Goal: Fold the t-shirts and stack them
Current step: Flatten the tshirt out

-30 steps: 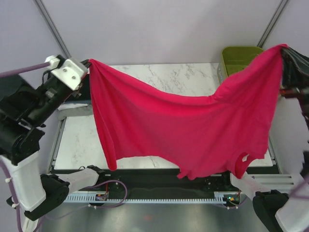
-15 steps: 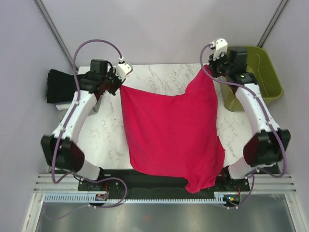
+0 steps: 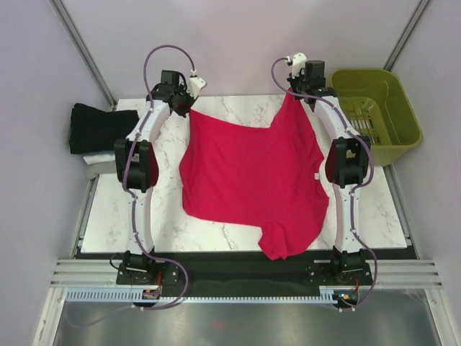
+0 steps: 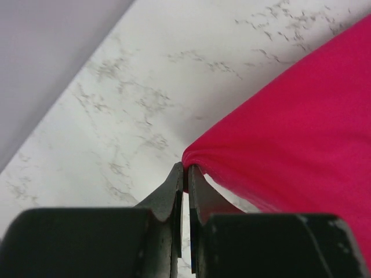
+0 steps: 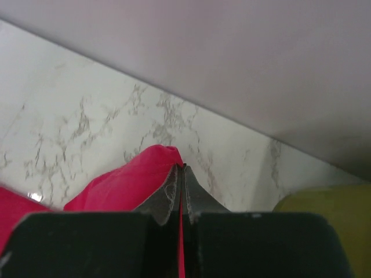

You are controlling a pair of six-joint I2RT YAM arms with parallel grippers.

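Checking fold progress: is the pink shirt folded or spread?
Spread: the pink shirt lies open across the table, far corners pinched.

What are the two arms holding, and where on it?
Both hold the crimson-pink t-shirt: the left arm's fingers pinch its far left corner, the right arm's fingers its far right corner.

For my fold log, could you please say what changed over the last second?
The left end effector and right end effector reached to the far edge, lowering the pink t-shirt from mid-air onto the table, and stay shut on its corners. The black shirt and basket are unmoved.
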